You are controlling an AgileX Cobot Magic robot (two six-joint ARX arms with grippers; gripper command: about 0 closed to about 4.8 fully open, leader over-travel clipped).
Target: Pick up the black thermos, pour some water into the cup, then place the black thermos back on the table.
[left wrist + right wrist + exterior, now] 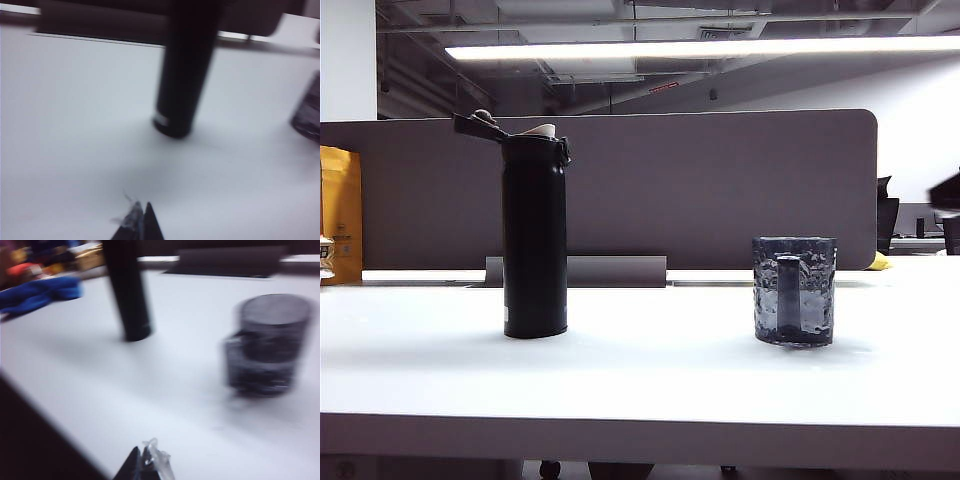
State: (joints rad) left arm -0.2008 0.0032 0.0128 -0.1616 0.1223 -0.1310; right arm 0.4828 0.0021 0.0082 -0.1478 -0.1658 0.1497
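Observation:
The black thermos [534,235] stands upright on the white table [650,370], left of centre, its flip lid open and the pale spout showing. The cup [794,291], a dark dimpled glass mug, stands to its right with the handle facing the camera. Only the tip of my right gripper appears in the exterior view. In the left wrist view my left gripper [141,215] is shut and empty, low over the table, well short of the thermos [184,75]; the cup [309,112] shows at the edge. In the blurred right wrist view my right gripper [146,456] is shut and empty near the table's edge, with thermos [127,290] and cup [265,342] ahead.
A grey-brown partition panel [720,185] runs behind the table. A yellow bag [340,215] stands at the far left. A blue cloth [40,294] and other clutter lie beyond the thermos in the right wrist view. The tip of my right gripper pokes in at the exterior view's right edge.

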